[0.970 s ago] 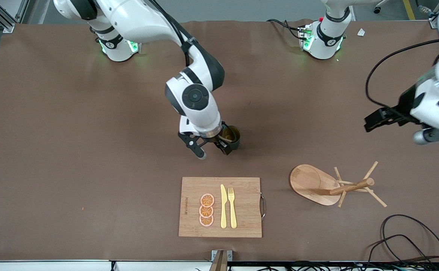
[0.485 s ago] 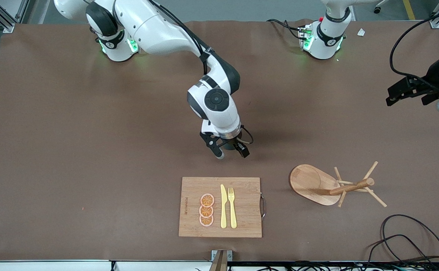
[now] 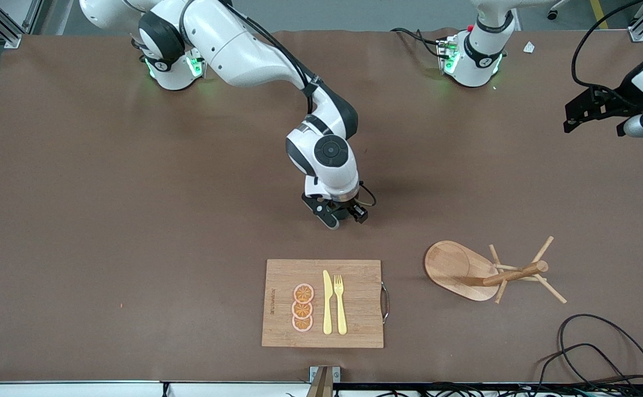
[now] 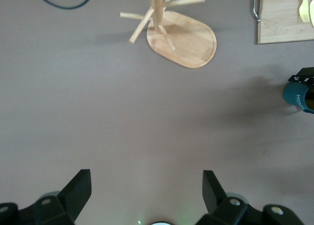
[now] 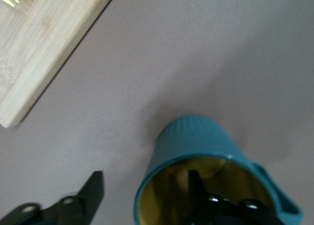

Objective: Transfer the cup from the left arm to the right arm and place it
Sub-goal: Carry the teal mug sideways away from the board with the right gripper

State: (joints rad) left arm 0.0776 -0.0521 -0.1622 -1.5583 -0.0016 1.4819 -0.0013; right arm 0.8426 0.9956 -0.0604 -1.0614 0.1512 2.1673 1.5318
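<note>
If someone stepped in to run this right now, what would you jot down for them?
Right gripper: closing on the cup, one finger inside and one outside its wall, over bare table, farther from the front camera than the cutting board.
Left gripper: open, holding nothing, waiting at the left arm's end of the table.
Done: handover to the right arm.
Left: set the cup down and let go.

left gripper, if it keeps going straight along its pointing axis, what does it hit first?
Most likely bare table. The left gripper is open and its wrist view looks down on brown mat between the fingers. The mug tree and the cup sit off that line.
</note>
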